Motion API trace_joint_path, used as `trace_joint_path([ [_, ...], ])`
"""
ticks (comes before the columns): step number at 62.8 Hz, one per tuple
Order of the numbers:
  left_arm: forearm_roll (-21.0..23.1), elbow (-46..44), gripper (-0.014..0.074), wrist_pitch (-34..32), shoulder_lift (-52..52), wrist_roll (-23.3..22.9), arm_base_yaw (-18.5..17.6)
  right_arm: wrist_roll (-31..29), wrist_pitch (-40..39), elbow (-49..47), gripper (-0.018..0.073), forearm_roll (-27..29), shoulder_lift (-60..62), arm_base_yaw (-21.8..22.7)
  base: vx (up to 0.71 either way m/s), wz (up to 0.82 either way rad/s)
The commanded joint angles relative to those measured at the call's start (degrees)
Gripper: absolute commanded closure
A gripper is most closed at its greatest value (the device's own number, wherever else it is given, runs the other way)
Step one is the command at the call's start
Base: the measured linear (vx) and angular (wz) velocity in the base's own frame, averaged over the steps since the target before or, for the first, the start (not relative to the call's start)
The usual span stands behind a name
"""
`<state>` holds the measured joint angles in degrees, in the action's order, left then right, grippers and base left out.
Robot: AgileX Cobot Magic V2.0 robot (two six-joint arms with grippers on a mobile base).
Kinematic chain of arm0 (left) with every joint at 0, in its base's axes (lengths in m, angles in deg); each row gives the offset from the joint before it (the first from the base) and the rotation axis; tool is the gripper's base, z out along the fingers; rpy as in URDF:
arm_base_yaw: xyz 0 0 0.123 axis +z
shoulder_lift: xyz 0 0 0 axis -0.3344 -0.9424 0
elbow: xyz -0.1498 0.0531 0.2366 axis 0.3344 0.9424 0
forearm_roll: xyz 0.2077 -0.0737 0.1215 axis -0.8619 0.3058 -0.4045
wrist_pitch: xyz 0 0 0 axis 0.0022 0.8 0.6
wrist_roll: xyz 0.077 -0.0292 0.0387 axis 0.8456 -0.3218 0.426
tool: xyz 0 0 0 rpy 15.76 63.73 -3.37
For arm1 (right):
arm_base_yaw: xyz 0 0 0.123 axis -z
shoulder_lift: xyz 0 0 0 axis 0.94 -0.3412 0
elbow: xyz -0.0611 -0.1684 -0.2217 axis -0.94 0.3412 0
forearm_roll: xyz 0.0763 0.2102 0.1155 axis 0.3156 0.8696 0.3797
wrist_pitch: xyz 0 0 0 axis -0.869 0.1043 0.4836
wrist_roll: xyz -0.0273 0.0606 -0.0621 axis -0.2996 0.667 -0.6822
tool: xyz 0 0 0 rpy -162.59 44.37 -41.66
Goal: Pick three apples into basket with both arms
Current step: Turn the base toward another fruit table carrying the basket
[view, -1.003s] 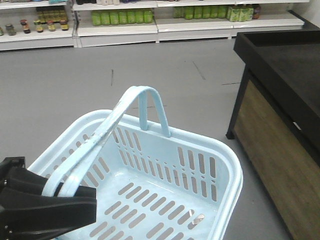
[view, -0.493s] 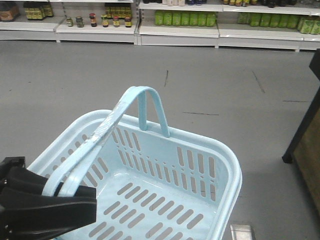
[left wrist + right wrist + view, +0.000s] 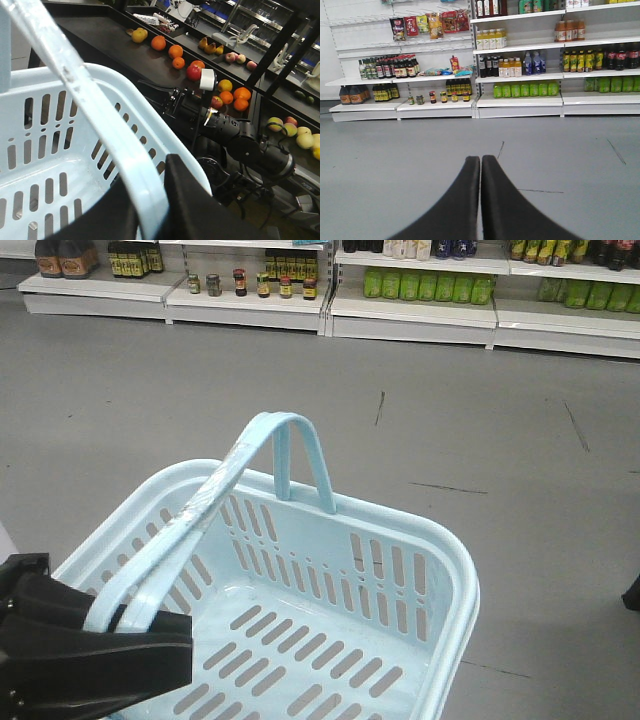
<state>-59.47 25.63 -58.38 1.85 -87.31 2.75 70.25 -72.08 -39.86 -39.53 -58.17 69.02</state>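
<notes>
No apple lies near the pressed-together right gripper [image 3: 480, 167]; left gripper [image 3: 140, 625] clamps the pale-blue plastic basket [image 3: 440, 540] by its handle.

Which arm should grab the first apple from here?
Right. The right gripper is shut on nothing and free, while the left gripper is clamped on the basket handle.
</notes>
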Motion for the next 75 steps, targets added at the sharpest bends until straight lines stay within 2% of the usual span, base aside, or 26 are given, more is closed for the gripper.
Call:
trace_joint_path([
  [1, -2.8, -1.7, 0.0603, 1.0, 0.4, -1.6, -0.2, 0.0, -4.1, 0.7, 0.0568, -0.7, 0.7, 0.4, 0.20, -0.01],
  [75, -2.8, -1.7, 0.0603, 1.0, 0.4, -1.6, -0.2, 0.0, -4.1, 0.7, 0.0568, -0.7, 0.7, 0.4, 0.26, -0.13],
])
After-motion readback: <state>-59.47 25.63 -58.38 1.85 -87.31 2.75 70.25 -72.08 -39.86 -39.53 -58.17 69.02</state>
